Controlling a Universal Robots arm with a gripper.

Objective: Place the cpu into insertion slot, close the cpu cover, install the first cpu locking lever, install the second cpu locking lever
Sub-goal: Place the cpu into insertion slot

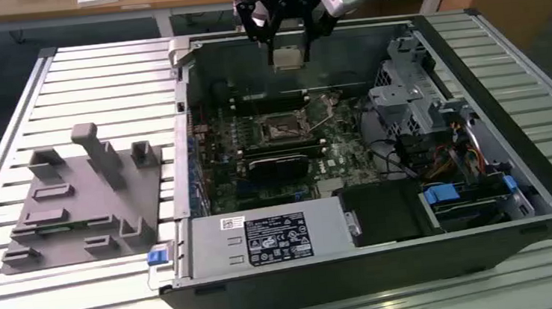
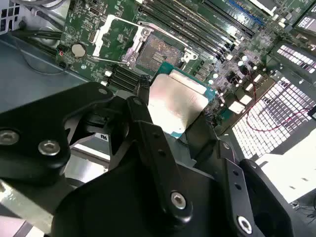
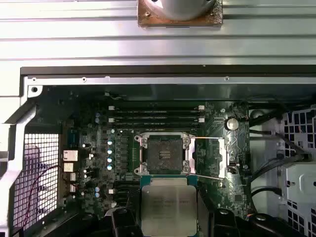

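cpu held aloft over the open case, socket bare

cpu (image 2: 175, 106) sits pinched in the pincer (image 1: 287, 45), which grips it by 2 opposite edges. the pale metal top is left uncovered and the chip lies flat between the fingers (image 2: 143, 98). a hold like this looks chosen to keep the chip level and its underside untouched. in the exterior view the pincer hangs in the air above the inside of the computer case (image 1: 518, 178), well apart from the board below, so the chip is not yet seated.

the case lies on its side on the slatted tabletop (image 1: 99, 72), which turns the green motherboard (image 3: 94, 163) face up to the arm. on it the insertion slot (image 3: 163, 154) shows as a dark square with nothing in it. the cpu cover (image 3: 223, 155) is folded back flat beside the slot on its hinge. 2 thin locking levers lie swung out along the cover's edges. all are out of the way, leaving the slot open from above.

in the first wrist view the chip lines up roughly square with the slot's sides, though how closely cannot be judged.
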